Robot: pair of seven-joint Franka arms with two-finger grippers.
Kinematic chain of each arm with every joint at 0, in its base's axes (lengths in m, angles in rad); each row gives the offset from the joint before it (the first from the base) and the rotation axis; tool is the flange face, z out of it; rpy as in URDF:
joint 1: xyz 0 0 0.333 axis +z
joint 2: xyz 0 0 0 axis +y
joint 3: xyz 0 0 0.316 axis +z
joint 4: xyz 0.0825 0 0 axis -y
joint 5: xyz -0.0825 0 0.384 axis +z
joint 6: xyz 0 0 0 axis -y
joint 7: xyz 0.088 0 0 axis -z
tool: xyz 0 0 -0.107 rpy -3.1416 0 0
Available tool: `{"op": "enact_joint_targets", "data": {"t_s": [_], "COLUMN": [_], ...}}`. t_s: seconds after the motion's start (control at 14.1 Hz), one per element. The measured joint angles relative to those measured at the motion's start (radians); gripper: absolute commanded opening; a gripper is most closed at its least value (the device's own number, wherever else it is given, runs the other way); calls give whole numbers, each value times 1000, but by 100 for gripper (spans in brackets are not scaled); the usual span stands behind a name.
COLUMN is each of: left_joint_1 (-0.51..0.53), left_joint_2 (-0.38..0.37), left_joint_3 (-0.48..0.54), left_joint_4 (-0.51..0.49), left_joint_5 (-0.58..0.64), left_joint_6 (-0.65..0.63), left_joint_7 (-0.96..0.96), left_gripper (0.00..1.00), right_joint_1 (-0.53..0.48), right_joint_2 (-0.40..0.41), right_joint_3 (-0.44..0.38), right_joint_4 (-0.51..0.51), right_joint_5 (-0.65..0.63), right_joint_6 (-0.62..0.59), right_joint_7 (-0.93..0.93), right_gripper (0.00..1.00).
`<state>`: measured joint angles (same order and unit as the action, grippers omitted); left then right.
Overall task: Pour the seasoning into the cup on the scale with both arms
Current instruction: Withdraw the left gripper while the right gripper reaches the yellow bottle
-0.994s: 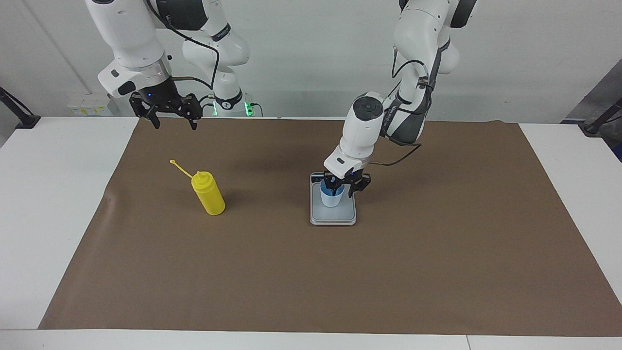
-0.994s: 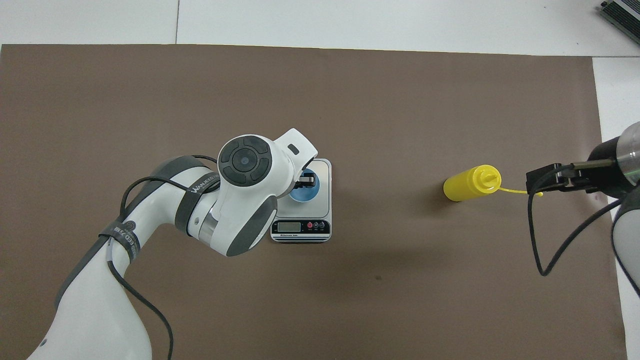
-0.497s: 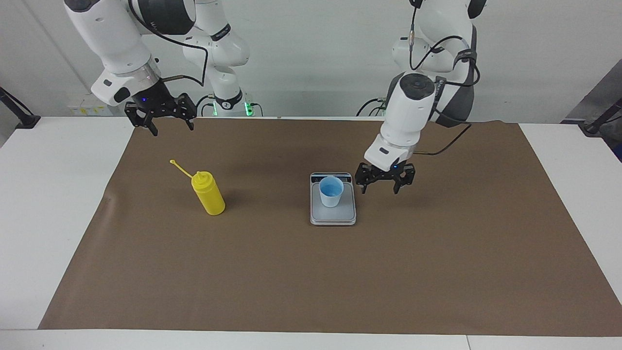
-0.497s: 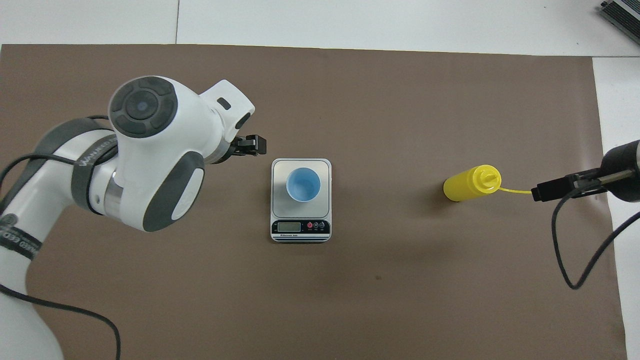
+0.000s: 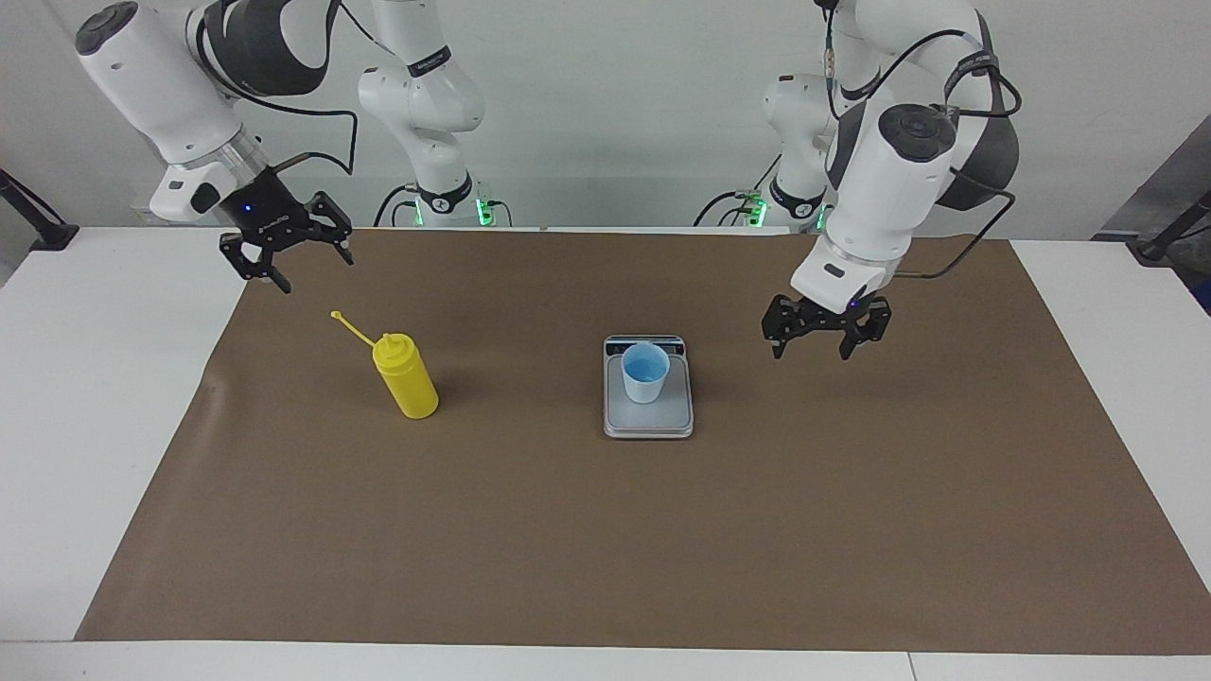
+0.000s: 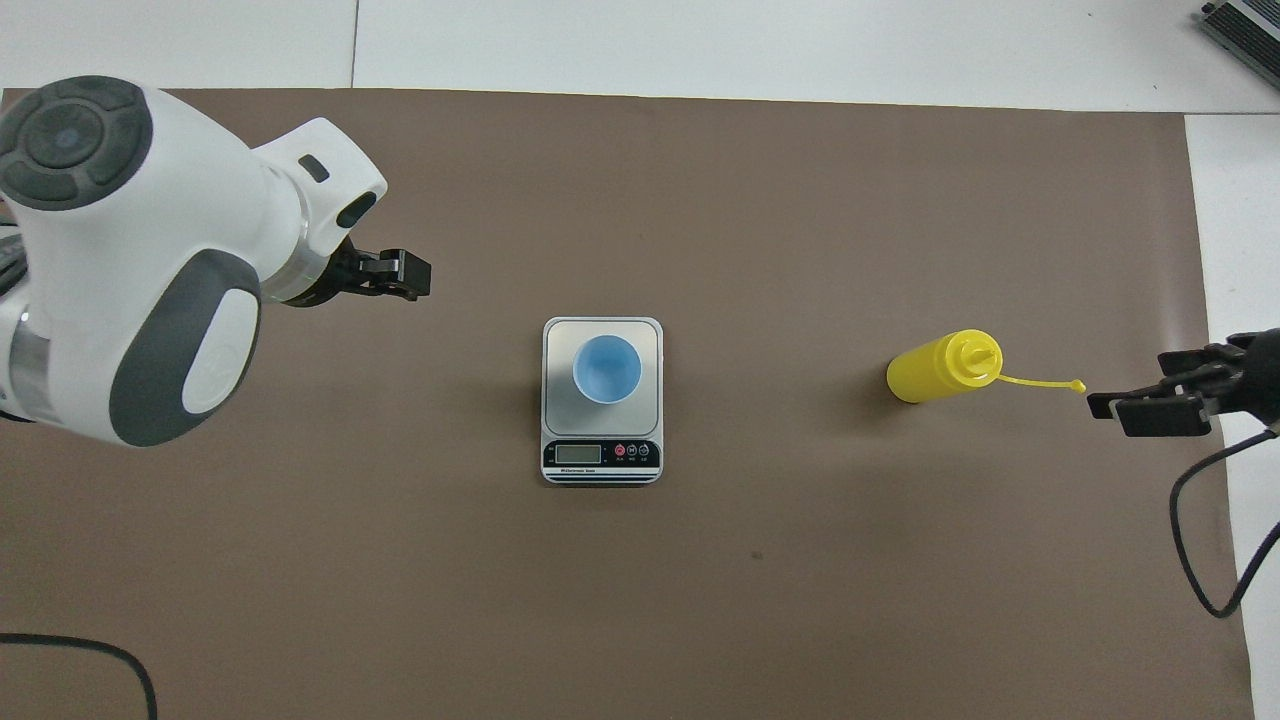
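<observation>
The light blue cup (image 5: 645, 373) stands upright on the silver-grey scale (image 5: 649, 420) at the middle of the brown mat; they also show in the overhead view as cup (image 6: 606, 368) and scale (image 6: 601, 462). The yellow seasoning bottle (image 5: 406, 377) stands upright toward the right arm's end, its cap strap (image 6: 1040, 381) hanging out; it also shows in the overhead view (image 6: 935, 368). My left gripper (image 5: 812, 348) hangs open and empty over the mat beside the scale (image 6: 398, 276). My right gripper (image 5: 315, 269) (image 6: 1145, 410) hangs open and empty over the mat's edge, apart from the bottle.
The brown mat (image 5: 605, 530) covers most of the white table (image 5: 104, 397). The scale's display strip (image 6: 600, 455) faces the robots. A dark device corner (image 6: 1245, 25) shows at the table's farthest corner, at the right arm's end.
My left gripper has let go of the cup, risen and moved off the scale toward the left arm's end. My right gripper has drifted away from the bottle toward the right arm's end.
</observation>
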<state>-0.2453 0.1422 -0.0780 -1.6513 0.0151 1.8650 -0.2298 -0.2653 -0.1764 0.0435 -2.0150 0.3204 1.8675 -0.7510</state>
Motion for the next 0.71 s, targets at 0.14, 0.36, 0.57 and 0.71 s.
{"op": "enact_joint_targets", "data": {"t_s": [0.14,0.36,0.57,0.71], "left_joint_1": [29,74,116,142], "left_joint_2": [-36,-88,-121,-137], "left_joint_3": [0,1,1,2], "left_joint_4": [0,0,0,0], "left_joint_5": [0,0,0,0], "left_joint_6": [-36,-100,-145,-173], "left_joint_7": [59,134,178,207], "left_gripper": [100,100,100,100], "right_joint_1": [-45,-115,-189,-229], "right_joint_2": [-3,-3,12,51], "right_joint_3": [-1,-3,-4,-5], "right_joint_4": [-64,-150,-230,-260], "right_joint_5": [77,195,301,386], "right_joint_6": [69,125,136,139], "right_joint_7": [-159,-367,-557,-705], "right_gripper": [100,100,100,100]}}
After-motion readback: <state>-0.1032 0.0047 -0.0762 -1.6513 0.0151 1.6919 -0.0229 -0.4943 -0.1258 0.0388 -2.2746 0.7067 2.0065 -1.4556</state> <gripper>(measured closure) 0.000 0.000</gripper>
